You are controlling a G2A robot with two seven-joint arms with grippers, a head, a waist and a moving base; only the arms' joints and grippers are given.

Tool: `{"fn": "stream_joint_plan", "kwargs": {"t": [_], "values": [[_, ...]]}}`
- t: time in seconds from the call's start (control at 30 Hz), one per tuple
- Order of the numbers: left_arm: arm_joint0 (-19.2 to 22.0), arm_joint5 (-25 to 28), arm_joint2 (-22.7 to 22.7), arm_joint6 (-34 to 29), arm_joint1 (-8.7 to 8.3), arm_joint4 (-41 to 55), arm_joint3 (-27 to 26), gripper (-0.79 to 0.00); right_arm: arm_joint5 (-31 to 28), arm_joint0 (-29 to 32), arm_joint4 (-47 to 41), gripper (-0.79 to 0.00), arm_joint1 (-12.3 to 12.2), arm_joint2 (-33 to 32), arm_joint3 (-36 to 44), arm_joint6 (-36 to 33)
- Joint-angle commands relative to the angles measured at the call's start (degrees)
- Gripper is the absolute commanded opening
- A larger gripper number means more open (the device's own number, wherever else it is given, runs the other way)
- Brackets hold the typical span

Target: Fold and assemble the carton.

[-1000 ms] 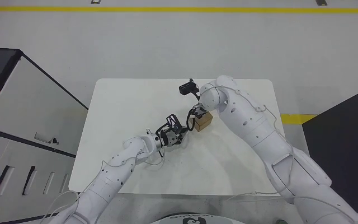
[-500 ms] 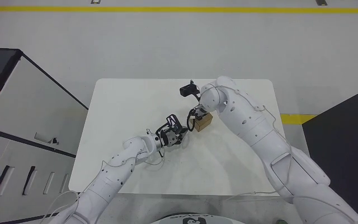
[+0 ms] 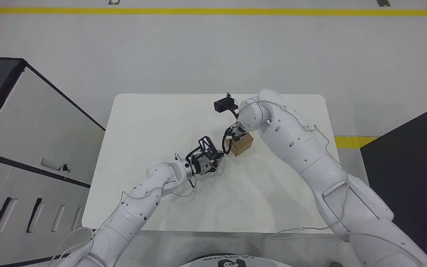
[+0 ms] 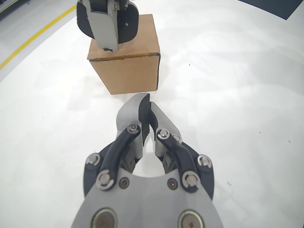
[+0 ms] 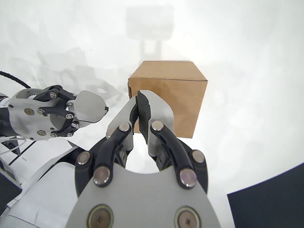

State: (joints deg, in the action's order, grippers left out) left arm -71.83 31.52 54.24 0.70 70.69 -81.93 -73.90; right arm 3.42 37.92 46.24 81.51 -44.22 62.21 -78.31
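White table (image 3: 147, 147) on grey floor (image 3: 200, 60), yellow line (image 3: 200, 11) beyond; closed brown cardboard cube carton (image 3: 243, 145) near table centre, right gripper (image 5: 140, 98) pinched together at its top edge, left gripper (image 4: 146, 100) likewise just beside.

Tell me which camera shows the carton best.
The left wrist view: the carton stands close, its front face unobstructed, the right gripper at its top. The right wrist view hides part behind that gripper's fingers; the top view shows it small beside an arm.
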Motion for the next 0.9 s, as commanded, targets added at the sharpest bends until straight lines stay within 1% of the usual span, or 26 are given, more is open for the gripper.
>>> {"fn": "stream_joint_plan", "kwargs": {"t": [0.0,0.37,0.53,0.67,0.83,0.87], "values": [[0.0,0.0,0.0,0.0,0.00,0.0,0.0,-0.785,-0.1,0.4,0.1,-0.785,-0.1,-0.3,0.4,0.0],[0.0,0.0,0.0,0.0,0.00,0.0,0.0,-0.785,-0.6,0.4,-0.3,-0.785,0.3,0.6,-1.6,-0.2],[0.0,0.0,0.0,0.0,0.00,0.0,0.0,-0.785,-0.7,0.3,-0.9,-0.785,0.2,-0.4,-1.3,0.4],[0.0,0.0,0.0,0.0,0.00,0.0,0.0,-0.785,-1.6,1.2,-3.8,-0.785,-0.9,-4.4,1.0,0.1],[0.0,0.0,0.0,0.0,0.00,0.0,0.0,-0.785,-4.9,5.6,-11.4,-0.785,-3.5,-13.9,5.9,-1.3],[0.0,0.0,0.0,0.0,0.00,0.0,0.0,-0.785,-5.6,6.8,-13.3,-0.699,-4.1,-16.3,6.9,-1.7]]}}
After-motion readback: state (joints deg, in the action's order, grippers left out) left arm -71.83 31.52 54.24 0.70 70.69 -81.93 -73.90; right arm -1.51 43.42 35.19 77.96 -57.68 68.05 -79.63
